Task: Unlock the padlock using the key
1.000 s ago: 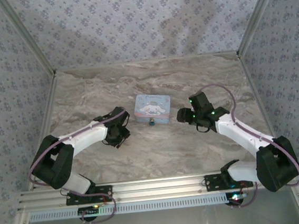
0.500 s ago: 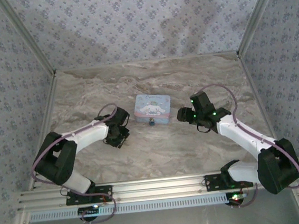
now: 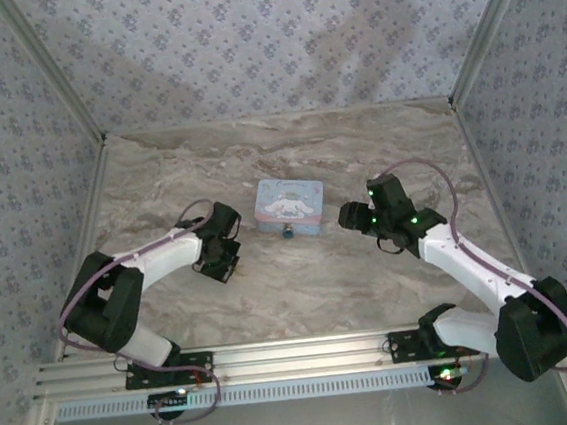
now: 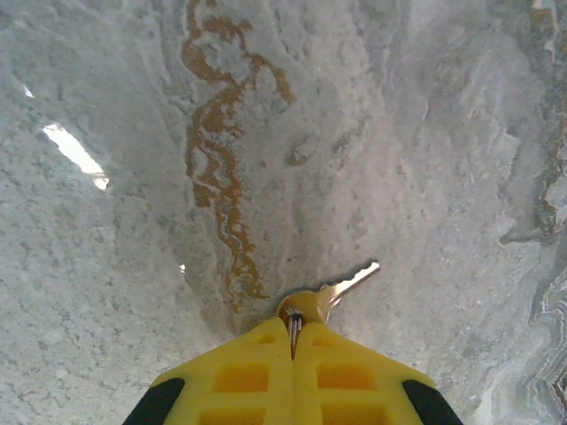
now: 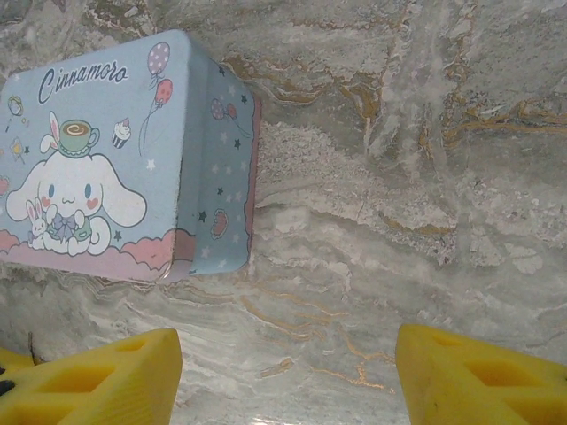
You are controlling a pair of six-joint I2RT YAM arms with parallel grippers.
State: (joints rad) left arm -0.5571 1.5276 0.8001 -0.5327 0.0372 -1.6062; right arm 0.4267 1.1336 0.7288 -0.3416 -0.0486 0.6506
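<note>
My left gripper is pinched shut on the key by its round head, blade jutting forward. It looks thin, stiff and slippery, so it may twist. My right gripper stands wide near the tin. The padlock sits at the tin's near side.

Tin central, padlock at its near side; left hand, right hand flank it.

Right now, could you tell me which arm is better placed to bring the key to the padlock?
Left, I'd say: the left gripper is shut on the key, and the padlock sits at the front of the tin close by. The right gripper is open and empty.
</note>
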